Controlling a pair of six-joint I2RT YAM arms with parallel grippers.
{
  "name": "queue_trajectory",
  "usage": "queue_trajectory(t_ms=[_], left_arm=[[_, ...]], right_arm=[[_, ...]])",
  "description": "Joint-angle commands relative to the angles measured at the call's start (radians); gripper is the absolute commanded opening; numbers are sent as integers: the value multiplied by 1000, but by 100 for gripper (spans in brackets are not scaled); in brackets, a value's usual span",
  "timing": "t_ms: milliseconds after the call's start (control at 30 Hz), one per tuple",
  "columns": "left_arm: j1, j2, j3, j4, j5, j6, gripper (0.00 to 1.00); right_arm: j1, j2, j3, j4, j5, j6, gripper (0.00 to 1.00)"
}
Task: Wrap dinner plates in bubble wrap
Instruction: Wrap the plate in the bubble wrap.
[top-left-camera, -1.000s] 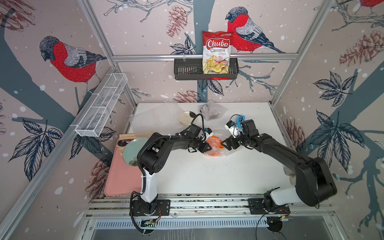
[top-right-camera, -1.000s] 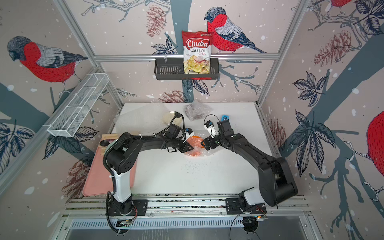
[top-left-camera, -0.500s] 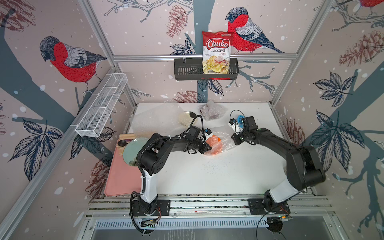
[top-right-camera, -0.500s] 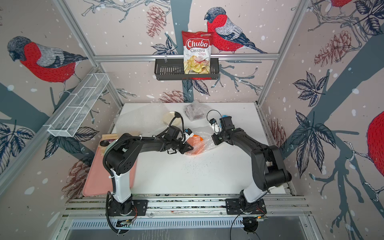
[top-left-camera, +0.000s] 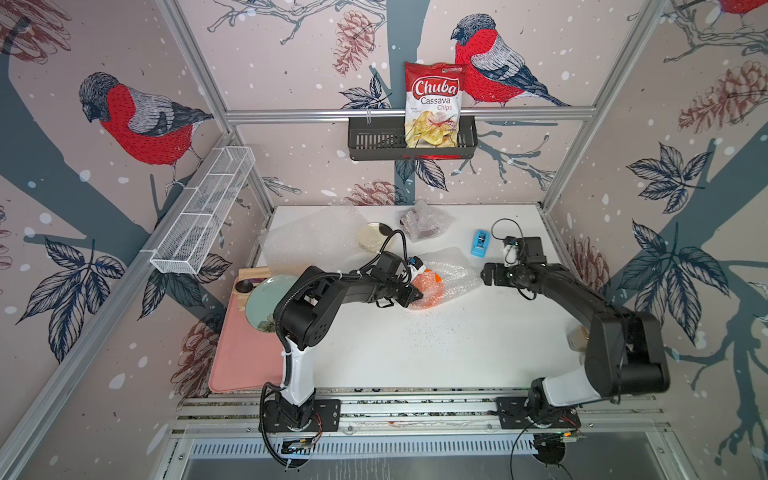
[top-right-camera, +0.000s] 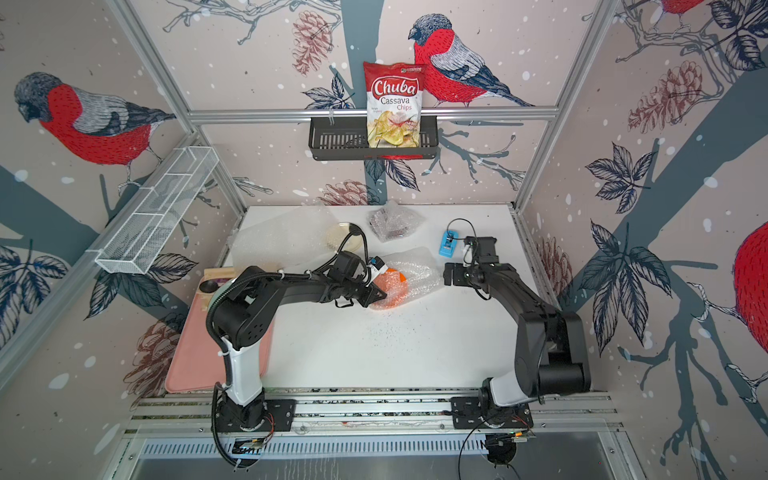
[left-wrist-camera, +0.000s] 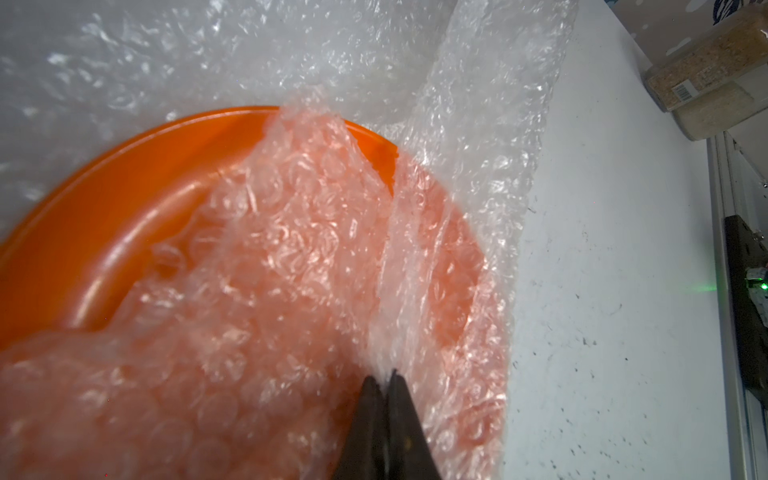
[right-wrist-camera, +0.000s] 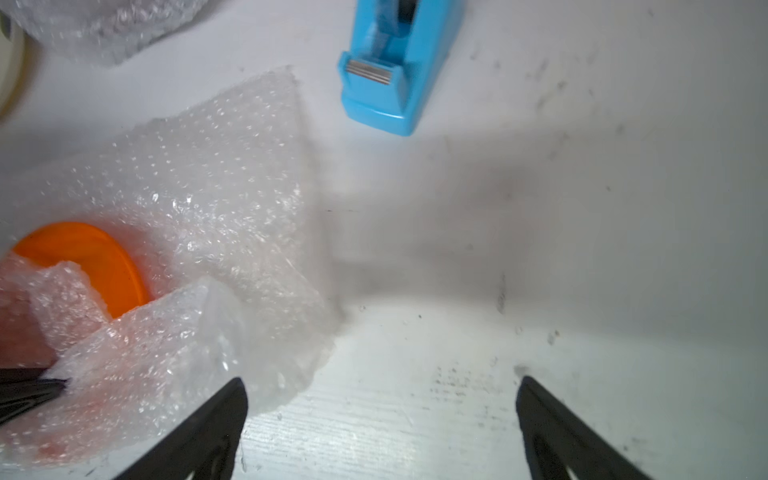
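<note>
A fold of bubble wrap (left-wrist-camera: 291, 249) is pinched by the left gripper (left-wrist-camera: 384, 375) over the orange plate (left-wrist-camera: 104, 199) at mid-table; the right gripper (right-wrist-camera: 380, 384) is spread empty beside it. If released untaped, the fold may spring back. Three small plates (top-left-camera: 374, 237), three sheets (top-left-camera: 307, 237) and one tape dispenser (right-wrist-camera: 386, 83) are counted.

We are seeing only part of the orange plate (left-wrist-camera: 124, 199): the bubble wrap (left-wrist-camera: 311, 270) is covering much of it, and the left wrist view's edge is cutting off its rim. The tape dispenser (right-wrist-camera: 395, 75) is running off the right wrist view. In a top view the left arm (top-left-camera: 332, 286) is hiding part of the pale green plate (top-left-camera: 259, 299), and the wrapped bundle (top-left-camera: 422, 222) is showing something dark, perhaps a plate.
</note>
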Motion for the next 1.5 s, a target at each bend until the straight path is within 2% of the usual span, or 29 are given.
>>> queue_trajectory(t_ms=[0,133,200,300,333,400,500,600,700,767,933,1033,1200,1267,1367,1467], left_arm=[[4,1,2,-118,-53,15,0],[4,-4,1,-115,-43,14,0],[6,-4,1,-113,-38,13,0],[6,-7,0,-109,-30,11,0],[6,-8,1,-108,-31,9,0],[5,-14,-1,-105,-28,6,0],[6,-30,-10,-96,-17,-7,0],[15,-48,-28,-61,15,-32,0],[30,-46,-28,-37,37,-52,0],[36,-39,-20,-37,38,-58,0],[44,-30,-14,-26,50,-67,0],[46,-27,-17,-20,55,-74,0],[53,-47,-40,15,92,-88,0],[66,-73,-56,45,116,-113,8],[101,-126,-133,152,162,-194,20],[119,-127,-181,248,186,-270,36]], right_arm=[[-33,-40,-108,105,-289,162,99],[-13,34,-170,304,-468,296,100],[28,96,-161,369,-445,347,98],[91,181,-155,459,-312,425,89],[103,207,-162,504,-274,460,78],[115,239,-174,582,-238,495,49],[129,216,-161,619,-224,483,31],[190,117,-104,530,-107,385,0],[302,54,-13,415,37,299,0],[408,35,25,394,85,243,0],[594,135,83,440,-48,173,0],[649,262,135,417,-31,185,0],[647,419,197,320,68,270,0],[645,448,182,301,68,286,0],[653,412,107,352,17,304,0],[679,368,56,417,-57,256,0]])
